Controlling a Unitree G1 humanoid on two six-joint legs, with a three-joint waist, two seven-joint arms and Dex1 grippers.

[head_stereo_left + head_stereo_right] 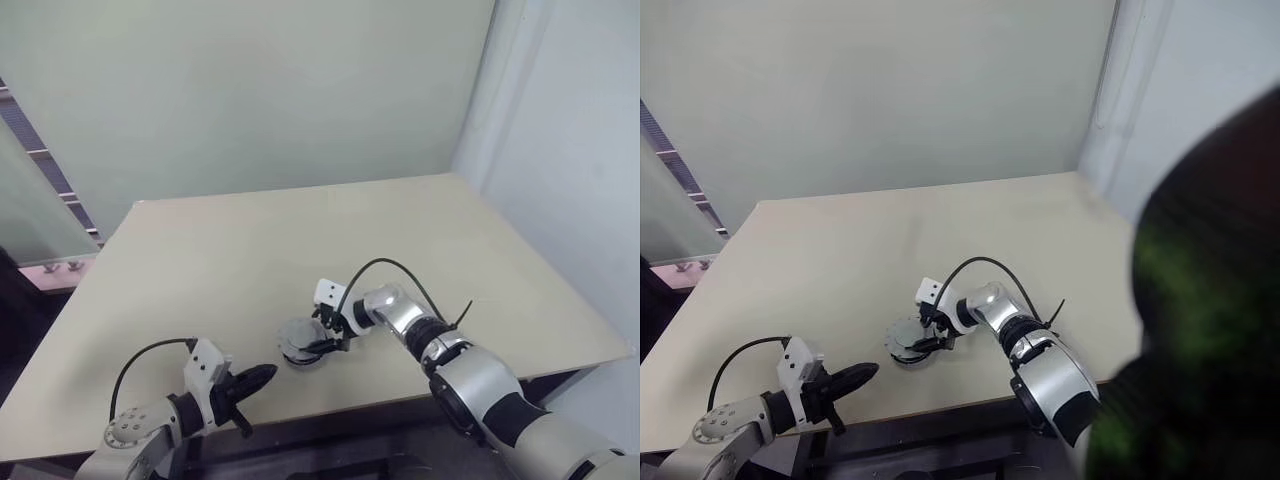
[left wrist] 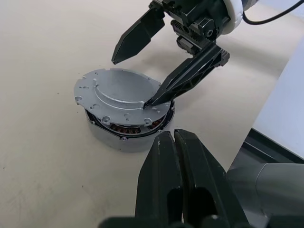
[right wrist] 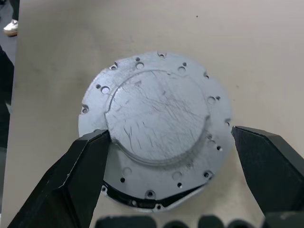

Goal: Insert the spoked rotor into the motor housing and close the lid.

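Risk: the lid [image 2: 116,95] sits skewed on the motor housing [image 2: 124,134], windings showing at the near edge; a push from 1 finger could slide it off or jam it tilted. Housing is at the table's [image 1: 300,240] near centre. Right gripper [image 3: 171,156] angles down, spread wide, straddling the lid. Left gripper [image 1: 255,380] closed, empty, near-left.

The lid [image 3: 156,128] looks like matt grey metal, its raised centre scuffed with fine scratches. The motor housing [image 2: 124,137] beneath has a dull silver metal wall and copper-coloured windings. The right gripper [image 2: 137,76] has 2 black, faintly sheened plastic-looking fingers. The table [image 1: 250,250] is smooth, matt beige.
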